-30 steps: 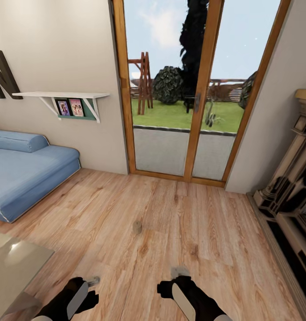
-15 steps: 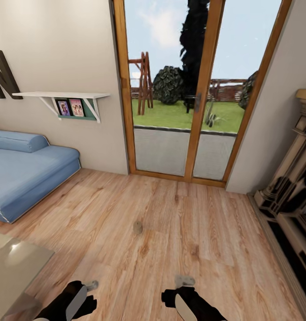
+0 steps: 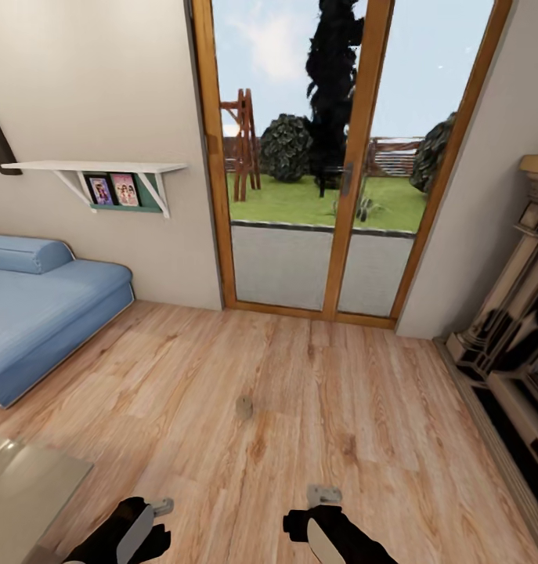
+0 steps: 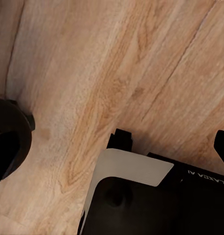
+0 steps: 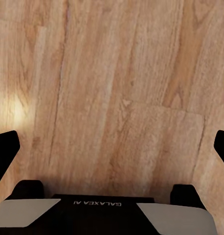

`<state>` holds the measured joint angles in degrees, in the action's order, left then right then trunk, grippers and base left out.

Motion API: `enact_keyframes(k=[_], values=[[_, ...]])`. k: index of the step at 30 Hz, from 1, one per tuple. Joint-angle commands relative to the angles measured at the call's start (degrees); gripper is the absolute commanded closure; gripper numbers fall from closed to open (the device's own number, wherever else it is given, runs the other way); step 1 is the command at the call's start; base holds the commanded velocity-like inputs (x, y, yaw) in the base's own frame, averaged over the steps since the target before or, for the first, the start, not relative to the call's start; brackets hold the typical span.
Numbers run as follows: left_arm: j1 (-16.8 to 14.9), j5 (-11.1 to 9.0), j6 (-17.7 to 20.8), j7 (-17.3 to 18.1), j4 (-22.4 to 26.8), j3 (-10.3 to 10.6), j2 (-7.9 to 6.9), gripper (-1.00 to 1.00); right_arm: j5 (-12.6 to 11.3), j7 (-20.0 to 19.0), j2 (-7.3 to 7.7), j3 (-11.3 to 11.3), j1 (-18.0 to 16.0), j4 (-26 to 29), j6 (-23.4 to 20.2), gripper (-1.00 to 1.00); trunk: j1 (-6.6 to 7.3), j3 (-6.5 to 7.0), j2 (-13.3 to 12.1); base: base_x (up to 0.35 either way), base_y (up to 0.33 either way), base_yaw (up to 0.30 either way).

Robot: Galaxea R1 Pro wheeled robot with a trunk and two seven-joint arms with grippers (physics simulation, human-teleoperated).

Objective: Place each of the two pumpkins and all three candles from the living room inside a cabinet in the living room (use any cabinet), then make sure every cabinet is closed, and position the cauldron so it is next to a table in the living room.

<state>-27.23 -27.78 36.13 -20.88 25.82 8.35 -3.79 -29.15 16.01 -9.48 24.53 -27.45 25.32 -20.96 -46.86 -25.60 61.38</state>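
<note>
A small stubby grey candle (image 3: 243,406) stands alone on the wooden floor in the head view, well ahead of both arms. At the bottom edge of that view my left gripper (image 3: 157,507) and my right gripper (image 3: 323,496) hang low over the floor, apart from the candle. In the right wrist view the right gripper (image 5: 112,147) is open, its dark fingers (image 5: 5,149) spread wide over bare planks. In the left wrist view the left gripper (image 4: 112,144) is open too, holding nothing. The pumpkins, cabinet and cauldron are out of view.
A blue sofa (image 3: 41,305) lies at the left under a white wall shelf (image 3: 96,167). A glass table corner (image 3: 22,482) sits at the lower left. Glazed wooden doors (image 3: 315,196) stand ahead. An ornate dark fireplace surround (image 3: 511,345) lines the right wall.
The whole view has shifted slightly, the wall shelf and sofa sliding left as the camera turned. My right gripper has drawn back toward the bottom edge. The candle has stayed put.
</note>
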Motion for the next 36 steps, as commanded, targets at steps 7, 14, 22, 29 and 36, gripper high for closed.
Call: enact_keyframes(k=[7, 14, 22, 29, 36], values=[[0.0, -0.6, 0.2, -0.5, 0.1, 0.6, 0.00, -1.00, -0.6, 0.6, 0.15, 0.5, 0.0, 0.1, 0.1, -1.00, -0.01, -0.07, 0.0, 0.060, 0.037, -0.002], [0.0, -0.6, -0.3, -0.5, 0.1, 0.6, 0.10, -1.00, -0.6, 0.6, 0.15, 0.5, 0.0, 0.1, 0.1, -1.00, -0.01, -0.07, 0.0, 0.106, 0.044, 0.000], [0.1, -0.7, -0.4, -0.5, 0.1, 0.7, 0.10, -1.00, -0.6, 0.6, 0.08, 0.5, 0.0, 0.1, 0.1, -1.00, -0.01, -0.07, 0.0, 0.006, 0.001, 0.000], [0.2, -0.7, -1.6, -0.5, 0.1, 0.7, 0.21, -1.00, -0.6, 0.6, 0.09, 0.5, 0.0, -0.4, 0.2, -1.00, -0.01, -0.07, 0.0, 0.000, 0.000, 0.000], [0.2, -0.8, -1.7, -0.5, 0.1, 0.7, 0.19, -1.00, -0.7, 0.6, 0.01, 0.5, 0.0, -1.3, 0.2, -1.00, -0.01, -0.07, 0.0, 0.000, 0.000, 0.000]])
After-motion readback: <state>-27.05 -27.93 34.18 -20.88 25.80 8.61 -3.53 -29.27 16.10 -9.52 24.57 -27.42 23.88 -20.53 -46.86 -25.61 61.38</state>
